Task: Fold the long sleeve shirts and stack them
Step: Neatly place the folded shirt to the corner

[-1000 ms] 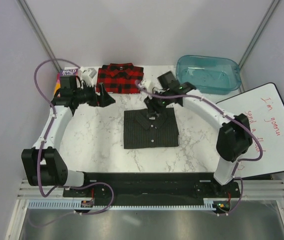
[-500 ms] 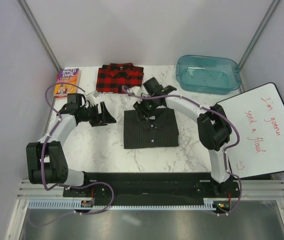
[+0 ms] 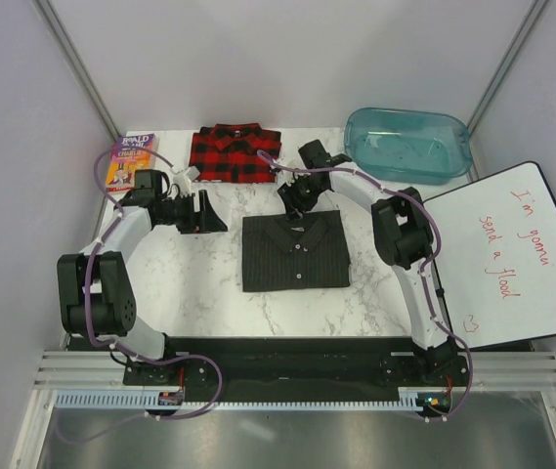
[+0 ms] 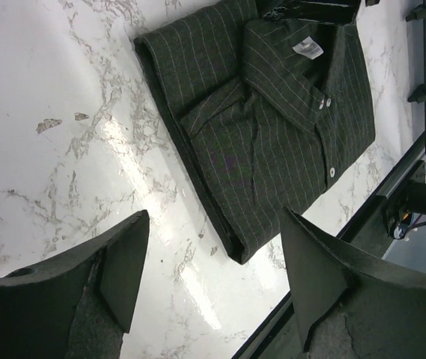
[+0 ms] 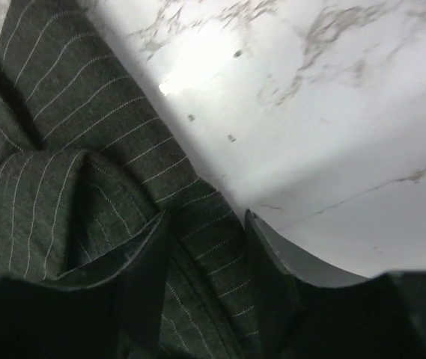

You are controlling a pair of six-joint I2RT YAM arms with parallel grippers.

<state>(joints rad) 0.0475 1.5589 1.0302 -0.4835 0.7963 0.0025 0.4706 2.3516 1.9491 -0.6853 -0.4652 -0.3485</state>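
Observation:
The dark charcoal pinstriped shirt (image 3: 295, 252) lies folded flat mid-table, collar toward the back. The red-and-black plaid shirt (image 3: 234, 153) lies folded at the back edge. My right gripper (image 3: 295, 203) is down at the charcoal shirt's collar. In the right wrist view its jaws (image 5: 207, 224) stand open astride the back edge of that shirt (image 5: 85, 149). My left gripper (image 3: 207, 215) hovers over bare marble left of the charcoal shirt. It is open (image 4: 213, 224) with nothing between its fingers, and the shirt (image 4: 272, 112) lies ahead of it.
A colourful paperback book (image 3: 132, 159) lies at the back left corner. A teal plastic bin (image 3: 406, 144) stands at the back right. A whiteboard (image 3: 517, 254) with red writing leans off the table's right side. The black rail runs along the table's front edge (image 4: 392, 176).
My left arm has swung from beside the plaid shirt down toward the charcoal shirt's left side. My right gripper has come down to the collar and its jaws have widened.

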